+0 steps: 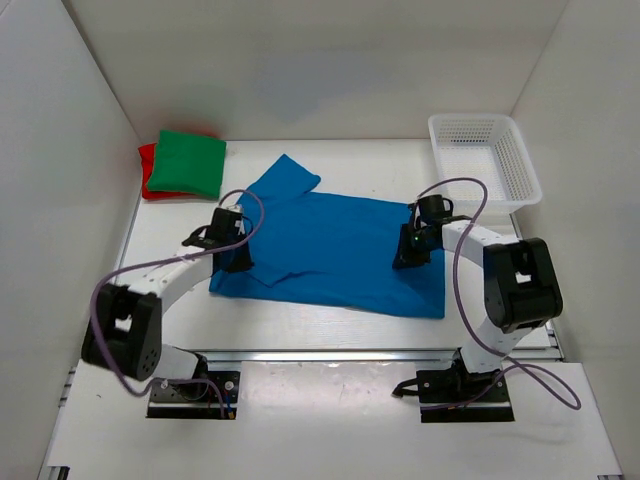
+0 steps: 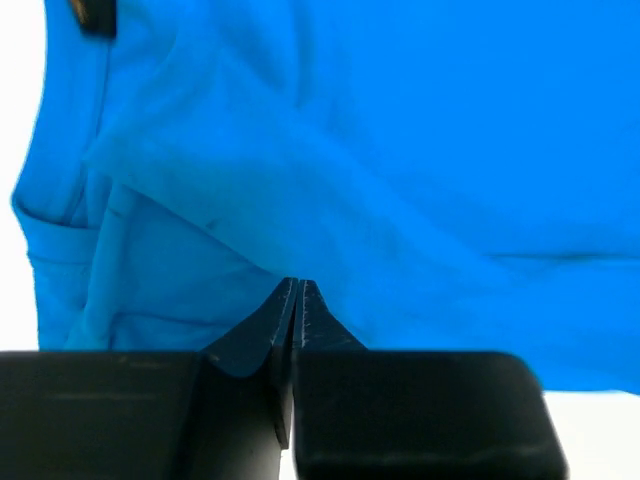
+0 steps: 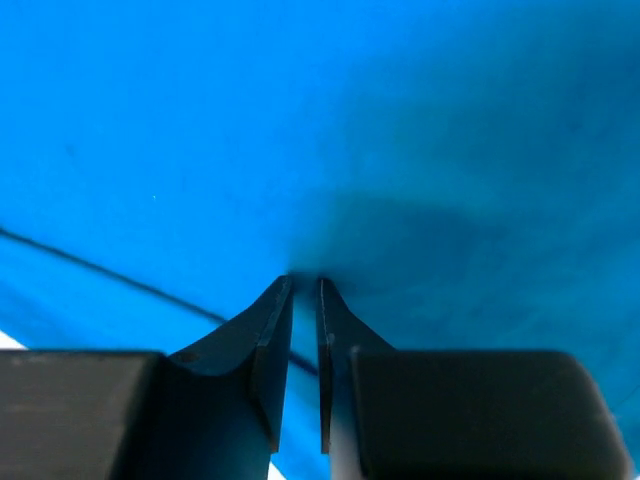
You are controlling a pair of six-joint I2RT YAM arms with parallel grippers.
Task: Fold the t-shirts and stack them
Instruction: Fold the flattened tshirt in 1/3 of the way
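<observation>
Overhead, the blue shirt [image 1: 340, 255] lies flat at the middle of the table [image 1: 300, 325]. The green shirt [image 1: 188, 162] sits folded on the red shirt [image 1: 147, 172] at far left, with a mesh basket [image 1: 522, 172] at far right. Both arms bend low over the cloth. Only the wrist views show the fingers: the left gripper [image 2: 297, 285] is pressed together on a soft fold, and the right gripper [image 3: 305, 280] is nearly closed, pinching smooth cloth.

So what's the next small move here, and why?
Probably lift both tools a little, together. The left tool and right tool look shut on the blue shirt, which lies flat and unfolded; the green shirt already sits on the red shirt.
</observation>
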